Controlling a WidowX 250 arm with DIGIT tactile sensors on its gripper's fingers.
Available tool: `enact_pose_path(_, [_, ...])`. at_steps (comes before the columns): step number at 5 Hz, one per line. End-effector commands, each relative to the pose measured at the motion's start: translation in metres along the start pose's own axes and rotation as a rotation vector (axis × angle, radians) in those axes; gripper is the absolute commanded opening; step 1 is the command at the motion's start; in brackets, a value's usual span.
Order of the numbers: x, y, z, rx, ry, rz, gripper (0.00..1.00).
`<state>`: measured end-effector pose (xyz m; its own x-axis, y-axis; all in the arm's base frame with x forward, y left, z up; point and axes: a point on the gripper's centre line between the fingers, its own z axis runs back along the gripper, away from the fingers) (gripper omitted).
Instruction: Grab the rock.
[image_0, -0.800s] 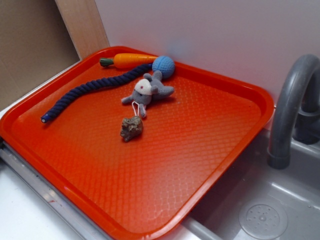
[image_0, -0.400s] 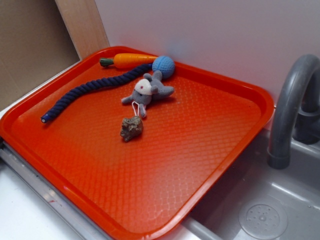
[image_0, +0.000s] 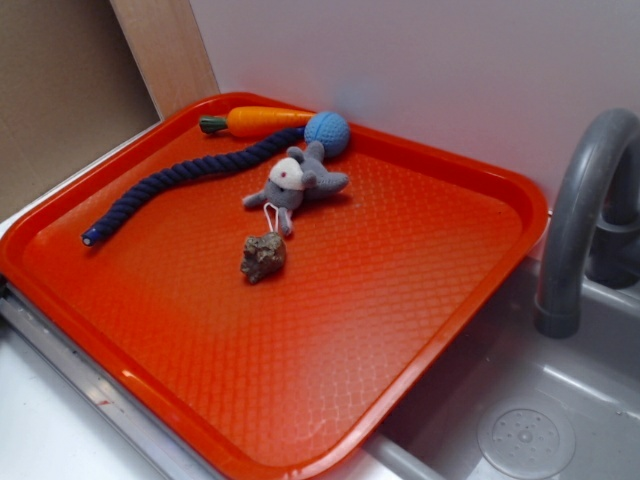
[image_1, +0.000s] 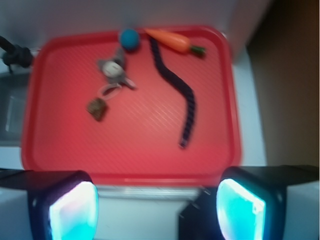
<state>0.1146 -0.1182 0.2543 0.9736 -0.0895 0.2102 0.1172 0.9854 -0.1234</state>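
The rock (image_0: 263, 256) is a small lumpy brown-grey stone lying on the red tray (image_0: 420, 300), just in front of the grey-and-white plush mouse (image_0: 297, 181). In the wrist view the rock (image_1: 97, 109) lies left of centre on the tray (image_1: 140, 145), below the mouse (image_1: 113, 70). My gripper (image_1: 157, 210) is open and empty, high above the tray's near edge, far from the rock. Its pads (image_1: 75, 212) glow cyan. The gripper does not show in the exterior view.
A blue crocheted ball (image_0: 327, 131), an orange toy carrot (image_0: 262, 120) and a dark blue rope (image_0: 180, 178) lie along the tray's far side. A grey faucet (image_0: 585, 210) and a sink (image_0: 525, 420) stand to the right. A white wall runs behind.
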Motion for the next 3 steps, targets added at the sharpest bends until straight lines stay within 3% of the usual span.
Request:
enact_pose_path(1, [0.063,-0.091,-0.039,-0.058,0.040,0.053,1.00])
enact_pose_path(3, [0.098,-0.099,-0.116,-0.045,0.120,0.028,1.00])
